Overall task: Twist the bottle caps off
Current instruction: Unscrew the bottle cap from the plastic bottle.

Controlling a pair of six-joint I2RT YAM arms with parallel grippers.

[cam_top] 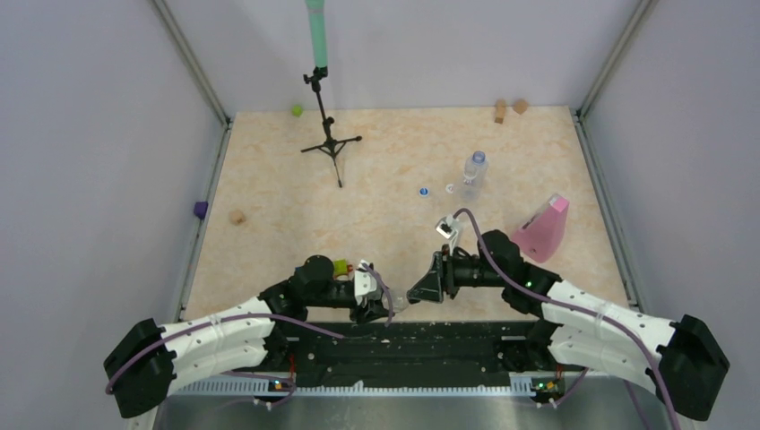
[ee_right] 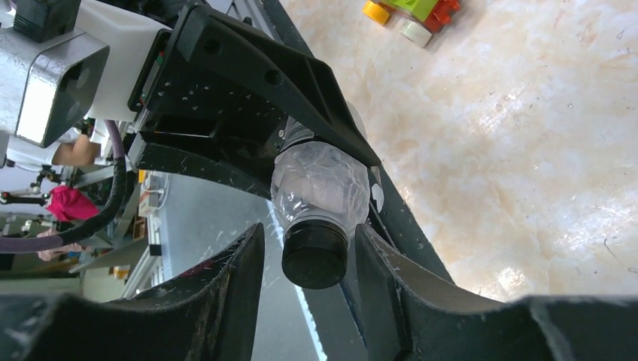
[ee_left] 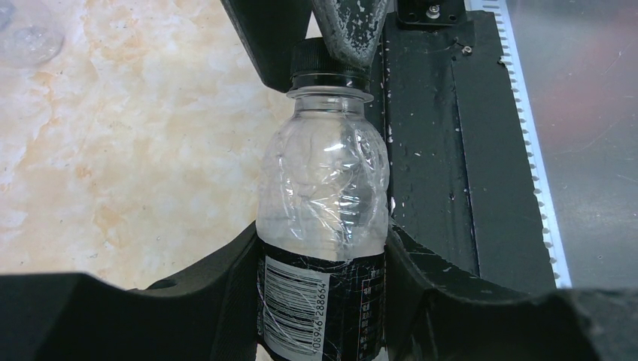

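Observation:
A small clear bottle with a black barcode label is clamped at its lower body by my left gripper, low over the table's near edge. Its black cap points at my right gripper, whose fingers stand on either side of the cap with a narrow gap on each side. Farther back stands a second clear bottle with a blue cap. A loose blue cap and a loose white cap lie beside it.
A pink wedge sits to the right behind my right arm. A black tripod stands at the back left. Small blocks lie about: green, purple, tan and two tan ones at the back. The black base rail runs under the bottle.

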